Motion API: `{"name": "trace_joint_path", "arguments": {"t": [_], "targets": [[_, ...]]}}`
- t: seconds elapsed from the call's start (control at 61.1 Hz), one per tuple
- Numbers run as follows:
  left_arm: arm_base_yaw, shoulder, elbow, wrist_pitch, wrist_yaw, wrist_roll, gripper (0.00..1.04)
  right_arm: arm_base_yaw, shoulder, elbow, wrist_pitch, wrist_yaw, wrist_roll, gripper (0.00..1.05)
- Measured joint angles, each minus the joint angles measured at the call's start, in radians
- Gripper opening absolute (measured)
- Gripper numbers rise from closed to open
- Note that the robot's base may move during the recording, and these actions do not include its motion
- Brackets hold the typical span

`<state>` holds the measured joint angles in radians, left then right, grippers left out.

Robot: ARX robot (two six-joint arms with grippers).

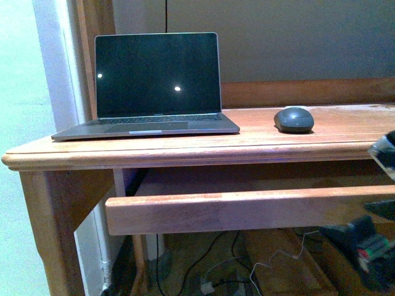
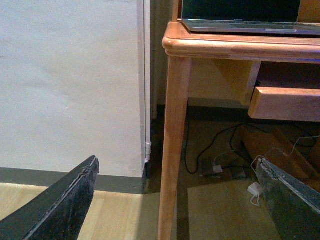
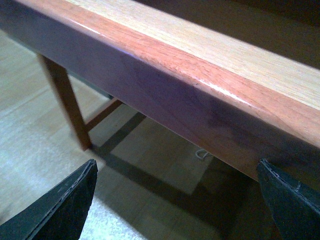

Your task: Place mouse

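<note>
1. Laptop (image 1: pixel 157 83) stands open on the left of the desk (image 1: pixel 185 151).
2. My mouse (image 1: pixel 294 119) sits on the desktop just right of it, nothing touching it (placing looks done, I judge).
3. My left gripper (image 2: pixel 175 200) and right gripper (image 3: pixel 175 200) both gape wide, empty, low beside the desk.

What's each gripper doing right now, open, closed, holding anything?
Left gripper: open, holding nothing.
Right gripper: open, holding nothing; the mouse sits on the desk.
</note>
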<state>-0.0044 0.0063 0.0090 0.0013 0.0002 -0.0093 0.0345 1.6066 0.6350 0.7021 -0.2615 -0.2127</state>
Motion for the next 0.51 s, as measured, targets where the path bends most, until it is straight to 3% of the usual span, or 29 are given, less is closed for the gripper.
{"name": "trace_joint_path", "arguments": {"t": [0.098,0.246,0.508], "targets": [[0.0,0.0,0.0,0.0,0.0,0.0,0.97,0.042,0.088,0.1,0.006,0.146,0.052,0.97],[0.0,0.0,0.0,0.0,0.0,0.0,0.97,0.079,0.125,0.137,0.002,0.281,0.133,0.97],[0.0,0.0,0.0,0.0,0.0,0.0,0.97,0.039,0.033,0.107,-0.033,0.267,0.225,0.97]]}}
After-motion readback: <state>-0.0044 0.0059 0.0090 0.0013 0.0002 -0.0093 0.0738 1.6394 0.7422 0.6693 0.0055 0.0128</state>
